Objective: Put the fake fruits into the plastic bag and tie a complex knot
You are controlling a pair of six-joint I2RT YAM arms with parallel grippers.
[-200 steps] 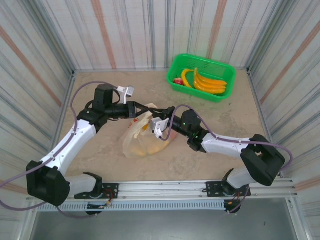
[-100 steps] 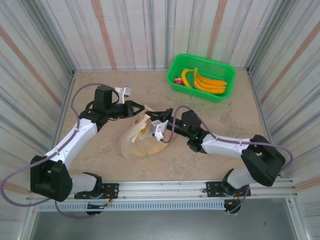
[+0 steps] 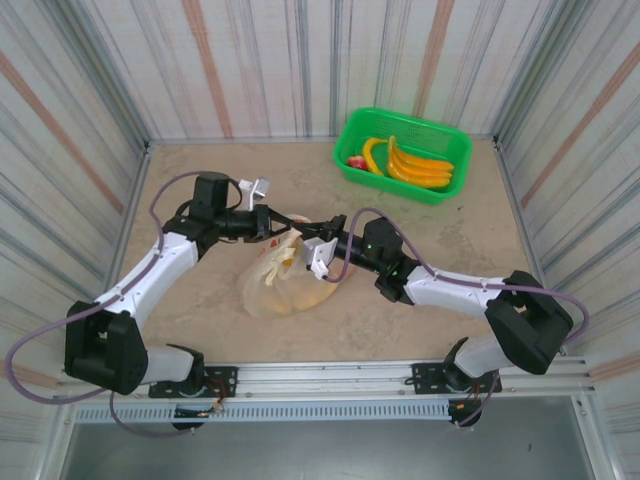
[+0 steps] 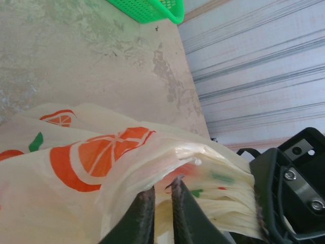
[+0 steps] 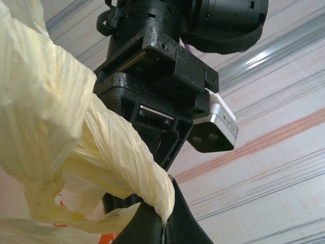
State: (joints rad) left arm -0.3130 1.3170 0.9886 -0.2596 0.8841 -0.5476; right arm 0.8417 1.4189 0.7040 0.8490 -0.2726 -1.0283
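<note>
Right pincer clamps plastic bag.

A twisted strip of the plastic bag pinched in the right hand
Its dark fingertips are closed on the roped, pale-yellow plastic, which bulges up to the left; the black left hand sits just behind, against a striped wall.

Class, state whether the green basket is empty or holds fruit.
Holds fruit: yellow bananas and a small red fruit lie inside the green basket.
</note>
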